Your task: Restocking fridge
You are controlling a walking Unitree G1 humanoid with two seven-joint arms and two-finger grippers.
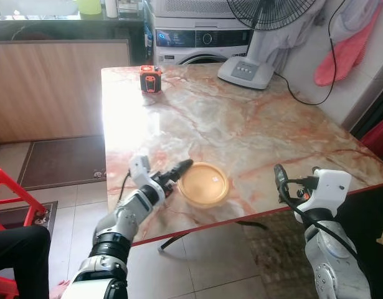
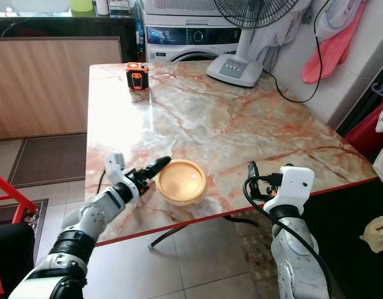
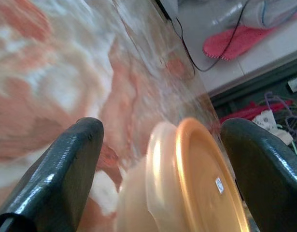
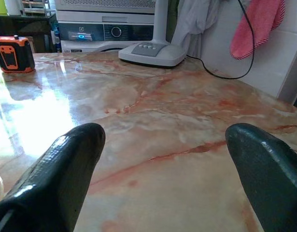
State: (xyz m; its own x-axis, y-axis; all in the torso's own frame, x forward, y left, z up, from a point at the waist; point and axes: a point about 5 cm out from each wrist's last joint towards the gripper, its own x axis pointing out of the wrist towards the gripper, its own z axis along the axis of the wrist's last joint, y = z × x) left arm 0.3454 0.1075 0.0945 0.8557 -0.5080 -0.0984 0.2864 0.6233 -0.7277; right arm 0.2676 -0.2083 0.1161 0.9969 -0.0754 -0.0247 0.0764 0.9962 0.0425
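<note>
While left gripper (image 1: 177, 172) reached across near table edge at lower centre of frame, fingers stood spread wide, straddling rim of lidded orange food container (image 1: 204, 184), not closed on it. Container sat on marble table (image 1: 253, 124) near front edge, lid on. Right gripper (image 1: 280, 182) hovered at lower right over table edge, fingers wide apart, holding nothing. Orange-black laser level (image 1: 150, 79) at upper left of tabletop; fan base (image 1: 246, 72) at upper centre.
</note>
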